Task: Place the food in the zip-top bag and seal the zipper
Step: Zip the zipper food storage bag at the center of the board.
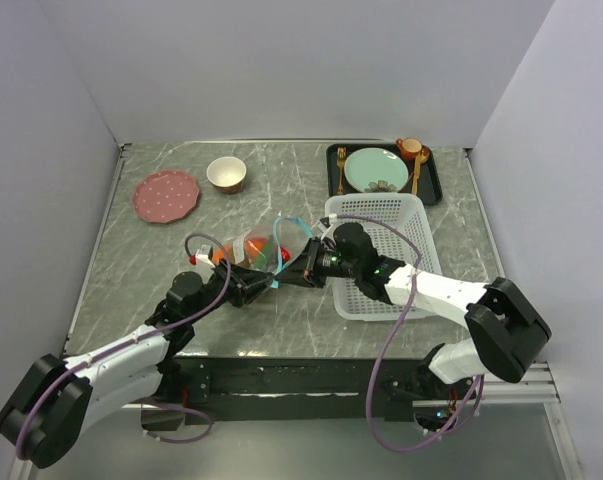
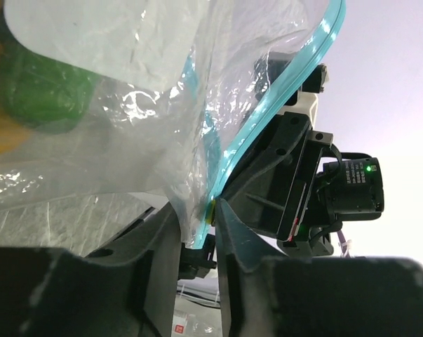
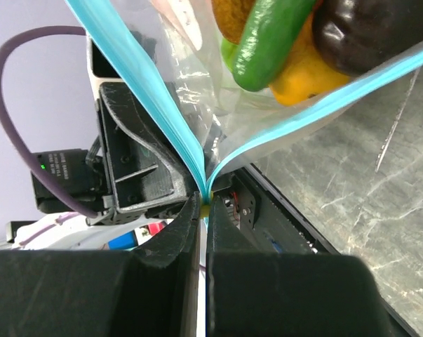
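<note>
The clear zip-top bag (image 1: 259, 246) hangs between my two grippers above the table, with the toy food inside. In the right wrist view I see the long green pepper (image 3: 271, 38), an orange (image 3: 306, 81) and the dark round one (image 3: 369, 31) in the bag. The green apple (image 2: 39, 91) shows through the plastic in the left wrist view. My left gripper (image 2: 203, 223) is closing around the end of the teal-blue zipper (image 2: 267, 119). My right gripper (image 3: 203, 203) is shut on the zipper (image 3: 155, 112) where its two strips meet; beyond that the mouth gapes open.
A white mesh basket (image 1: 376, 215) stands right of the bag, under the right arm. At the back are a pink plate (image 1: 166, 195), a small bowl (image 1: 226, 173) and a black tray (image 1: 433, 185) with a teal plate, cup and cutlery.
</note>
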Available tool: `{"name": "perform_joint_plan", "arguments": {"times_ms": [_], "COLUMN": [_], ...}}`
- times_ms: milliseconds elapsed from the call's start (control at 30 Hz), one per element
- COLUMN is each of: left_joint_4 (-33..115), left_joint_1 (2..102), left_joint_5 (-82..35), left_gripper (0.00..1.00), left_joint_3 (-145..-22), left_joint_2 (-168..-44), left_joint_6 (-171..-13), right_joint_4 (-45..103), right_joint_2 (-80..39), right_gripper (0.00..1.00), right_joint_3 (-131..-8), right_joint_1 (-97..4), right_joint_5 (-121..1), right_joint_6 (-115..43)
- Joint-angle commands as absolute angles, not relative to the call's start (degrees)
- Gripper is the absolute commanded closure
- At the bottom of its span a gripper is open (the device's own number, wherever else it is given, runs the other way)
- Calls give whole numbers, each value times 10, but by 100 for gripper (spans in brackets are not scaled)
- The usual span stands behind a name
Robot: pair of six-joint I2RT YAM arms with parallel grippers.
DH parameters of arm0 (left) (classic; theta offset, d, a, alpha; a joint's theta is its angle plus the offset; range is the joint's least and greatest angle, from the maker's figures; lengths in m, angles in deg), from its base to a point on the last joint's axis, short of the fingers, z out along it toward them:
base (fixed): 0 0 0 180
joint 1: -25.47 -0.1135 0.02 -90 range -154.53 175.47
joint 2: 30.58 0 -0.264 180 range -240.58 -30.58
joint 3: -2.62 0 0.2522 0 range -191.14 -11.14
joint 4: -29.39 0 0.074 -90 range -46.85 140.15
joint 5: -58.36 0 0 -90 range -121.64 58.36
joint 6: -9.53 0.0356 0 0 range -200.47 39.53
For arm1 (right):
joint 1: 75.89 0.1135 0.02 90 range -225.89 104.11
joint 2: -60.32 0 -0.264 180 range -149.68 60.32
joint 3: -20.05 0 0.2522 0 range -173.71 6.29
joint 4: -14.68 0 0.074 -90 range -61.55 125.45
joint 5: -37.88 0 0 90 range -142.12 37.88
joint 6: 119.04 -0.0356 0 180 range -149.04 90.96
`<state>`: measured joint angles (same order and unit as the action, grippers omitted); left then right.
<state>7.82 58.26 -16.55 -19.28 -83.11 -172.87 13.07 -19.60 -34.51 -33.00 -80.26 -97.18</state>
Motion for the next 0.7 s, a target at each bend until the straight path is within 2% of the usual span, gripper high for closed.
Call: {"name": "perform_joint_plan", "arguments": {"times_ms": [0, 67, 233, 667], "left_joint_4": [44, 46, 61, 120], "left_joint_1": [581, 581, 579, 579], "left_joint_5": [-167, -167, -161, -141], "left_gripper": [75, 78, 99, 99], "left_joint_3": [-220, -225, -228, -220], "left_joint_2": [-840, -843, -841, -813], "left_joint_6": [-1721, -1720, -1717, -1694], "right_joint_4": [124, 128, 132, 154], "right_joint_2": [-205, -208, -211, -226], "right_gripper": [98, 98, 98, 98], "right_joint_3": [-354, -357, -360, -396], "right_joint_1": [-321, -320, -320, -328], "right_joint_5": [-811, -811, -807, -789], "right_joint_6": [-965, -963, -962, -953]}}
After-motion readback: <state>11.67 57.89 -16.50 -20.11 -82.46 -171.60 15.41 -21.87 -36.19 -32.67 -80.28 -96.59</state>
